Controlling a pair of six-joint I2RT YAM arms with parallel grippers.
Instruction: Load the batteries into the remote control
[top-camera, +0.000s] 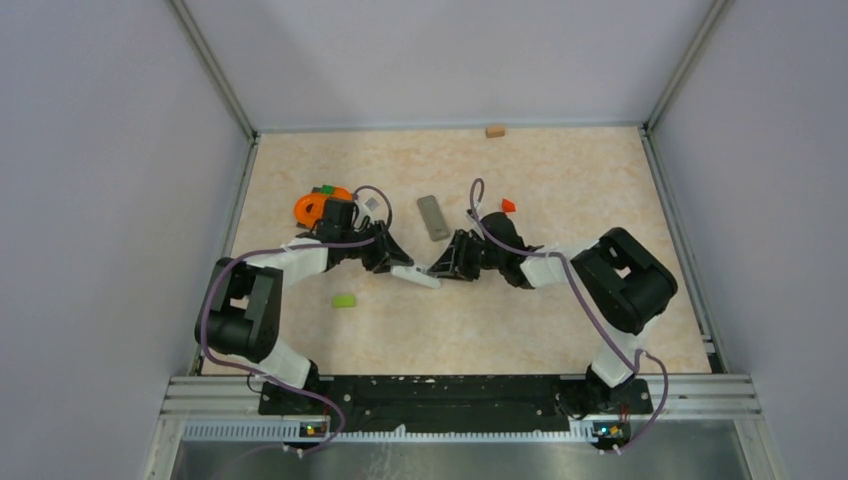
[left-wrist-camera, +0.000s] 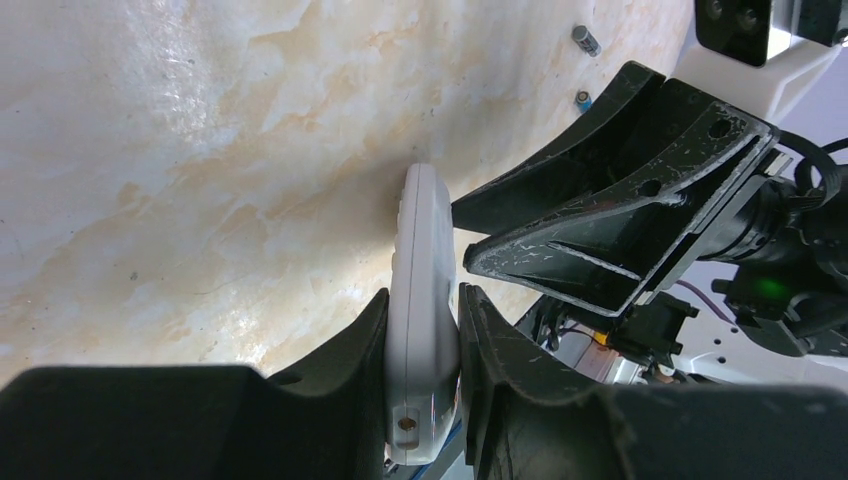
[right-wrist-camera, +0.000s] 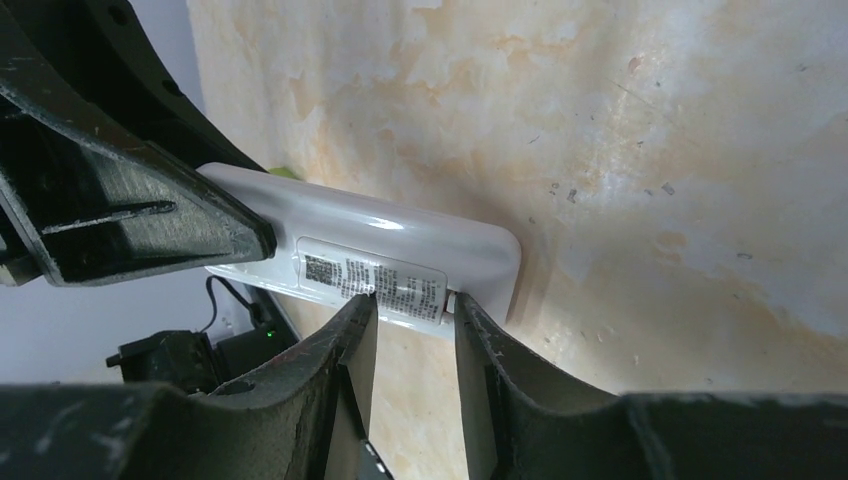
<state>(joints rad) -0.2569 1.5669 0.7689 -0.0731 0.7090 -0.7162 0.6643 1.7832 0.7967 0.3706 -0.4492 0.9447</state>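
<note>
The white remote control is clamped on edge between the fingers of my left gripper, just above the table near the middle. In the right wrist view its labelled face is turned toward my right gripper. That gripper's fingertips rest against the label, standing apart with the remote's lower edge showing between them. Two batteries lie on the table beyond the right gripper: a dark one and a blue one. In the top view the two grippers meet tip to tip at the remote.
A grey flat oblong piece lies just behind the grippers. A red wedge sits behind the right arm, and an orange object behind the left arm. A green piece lies front left, a wooden block at the far edge.
</note>
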